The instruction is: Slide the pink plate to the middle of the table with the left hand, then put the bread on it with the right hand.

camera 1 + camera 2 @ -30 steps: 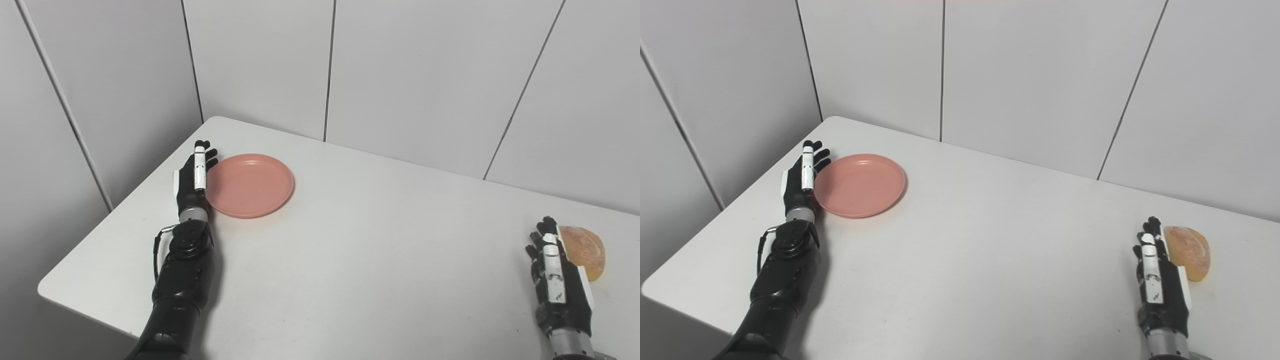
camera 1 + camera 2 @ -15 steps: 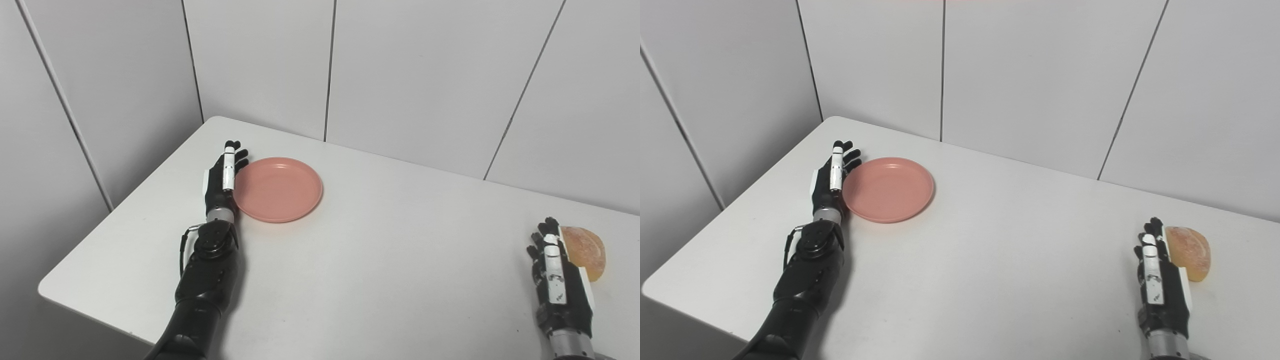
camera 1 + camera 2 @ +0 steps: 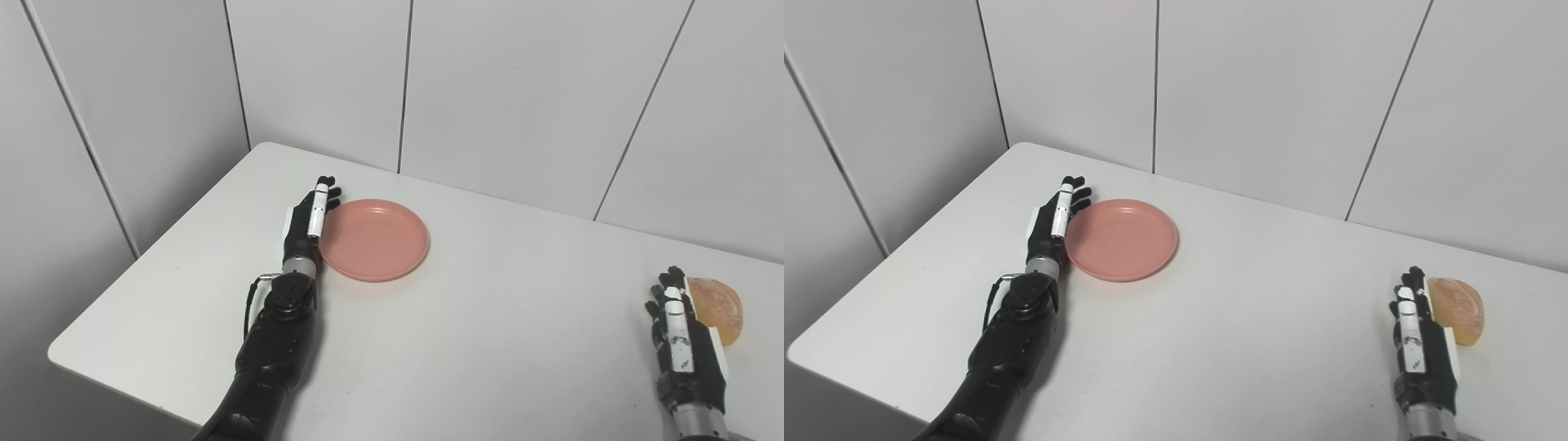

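Pink plate (image 3: pixel 375 239) looks like light, stiff plastic, slick on the white counter (image 3: pixel 465 343), sitting left of centre. My left hand (image 3: pixel 304 225) has its fingers straight and together, edge-on against the rim: push low there. Bread (image 3: pixel 716 308) looks soft; right hand (image 3: pixel 683 343) flat beside it, holding nothing.

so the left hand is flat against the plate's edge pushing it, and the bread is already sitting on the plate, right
Not quite. The left hand is flat against the pink plate, but the plate has nothing on it. The bread lies on the table at the far right, beside the open right hand, as the left eye view shows.
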Tool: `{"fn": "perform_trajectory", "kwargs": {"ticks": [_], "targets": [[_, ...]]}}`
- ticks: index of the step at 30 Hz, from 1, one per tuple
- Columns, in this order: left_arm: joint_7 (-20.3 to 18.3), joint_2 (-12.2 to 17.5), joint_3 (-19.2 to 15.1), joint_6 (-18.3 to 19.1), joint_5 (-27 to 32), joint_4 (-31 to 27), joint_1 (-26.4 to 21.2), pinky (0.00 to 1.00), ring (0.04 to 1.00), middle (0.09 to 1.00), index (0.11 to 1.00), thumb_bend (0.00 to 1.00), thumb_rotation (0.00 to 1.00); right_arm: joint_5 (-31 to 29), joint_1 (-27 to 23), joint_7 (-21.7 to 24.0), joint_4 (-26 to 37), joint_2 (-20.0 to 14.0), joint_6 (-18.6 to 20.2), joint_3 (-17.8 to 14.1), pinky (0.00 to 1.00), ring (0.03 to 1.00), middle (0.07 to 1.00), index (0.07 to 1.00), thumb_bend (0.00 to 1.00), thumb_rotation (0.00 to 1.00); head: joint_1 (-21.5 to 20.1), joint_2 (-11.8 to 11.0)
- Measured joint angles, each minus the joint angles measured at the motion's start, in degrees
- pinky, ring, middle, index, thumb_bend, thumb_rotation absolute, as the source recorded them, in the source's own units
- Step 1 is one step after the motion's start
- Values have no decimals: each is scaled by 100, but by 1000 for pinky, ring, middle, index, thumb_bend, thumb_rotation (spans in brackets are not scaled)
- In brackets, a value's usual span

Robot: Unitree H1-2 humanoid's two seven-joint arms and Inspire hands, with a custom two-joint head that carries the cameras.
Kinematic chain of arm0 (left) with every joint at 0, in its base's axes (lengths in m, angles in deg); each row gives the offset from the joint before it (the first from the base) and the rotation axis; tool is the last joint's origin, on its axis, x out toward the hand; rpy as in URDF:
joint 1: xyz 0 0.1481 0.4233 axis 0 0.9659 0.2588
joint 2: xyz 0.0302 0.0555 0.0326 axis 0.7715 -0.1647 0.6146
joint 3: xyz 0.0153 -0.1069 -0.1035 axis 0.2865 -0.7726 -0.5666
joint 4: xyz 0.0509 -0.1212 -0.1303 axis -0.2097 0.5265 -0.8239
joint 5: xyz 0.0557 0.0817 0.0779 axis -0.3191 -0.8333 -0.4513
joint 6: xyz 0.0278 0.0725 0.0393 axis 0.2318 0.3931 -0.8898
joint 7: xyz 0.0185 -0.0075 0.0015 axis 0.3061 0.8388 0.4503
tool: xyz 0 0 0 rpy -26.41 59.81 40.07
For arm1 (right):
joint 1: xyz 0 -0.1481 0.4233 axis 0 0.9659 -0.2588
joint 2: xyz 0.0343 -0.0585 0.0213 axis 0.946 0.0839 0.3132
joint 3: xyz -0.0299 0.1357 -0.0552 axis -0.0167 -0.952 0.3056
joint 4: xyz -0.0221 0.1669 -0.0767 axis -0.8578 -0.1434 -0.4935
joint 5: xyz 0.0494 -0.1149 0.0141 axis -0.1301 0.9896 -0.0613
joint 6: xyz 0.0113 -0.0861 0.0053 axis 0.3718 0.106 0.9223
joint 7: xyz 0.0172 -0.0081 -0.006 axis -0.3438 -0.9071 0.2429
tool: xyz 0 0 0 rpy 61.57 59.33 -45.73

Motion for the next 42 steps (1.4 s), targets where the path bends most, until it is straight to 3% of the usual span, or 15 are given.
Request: {"fn": "perform_trajectory", "kwargs": {"ticks": [5,13,18,25,31,42], "targets": [[-85,-27,210,-15,-72,67,-49,821,844,838,821,526,1000,-1,-37,-21,-63,7,0,-6,1000,1000,1000,988,622,877,-53,-26],[-313,-134,240,60,30,35,-62,879,892,877,862,528,1000,-27,-110,-52,-159,67,0,-29,1000,1000,993,978,636,866,-167,-18],[-371,-243,210,98,161,11,-74,849,861,845,833,530,1000,-21,-110,-119,-151,105,0,-33,1000,1000,988,967,606,849,-290,44],[-499,-345,480,162,48,18,-108,853,865,848,833,512,1000,29,-79,-159,-83,134,1,-1,1000,1000,984,966,592,855,-457,105],[-795,-502,472,194,269,3,-111,874,872,861,849,503,1000,156,-19,-236,33,207,4,25,1000,998,983,965,569,869,-606,149],[-1036,-815,597,573,266,-479,83,851,856,848,845,509,1000,198,108,-285,246,293,101,133,1000,1000,996,979,568,909,-984,237]]}}
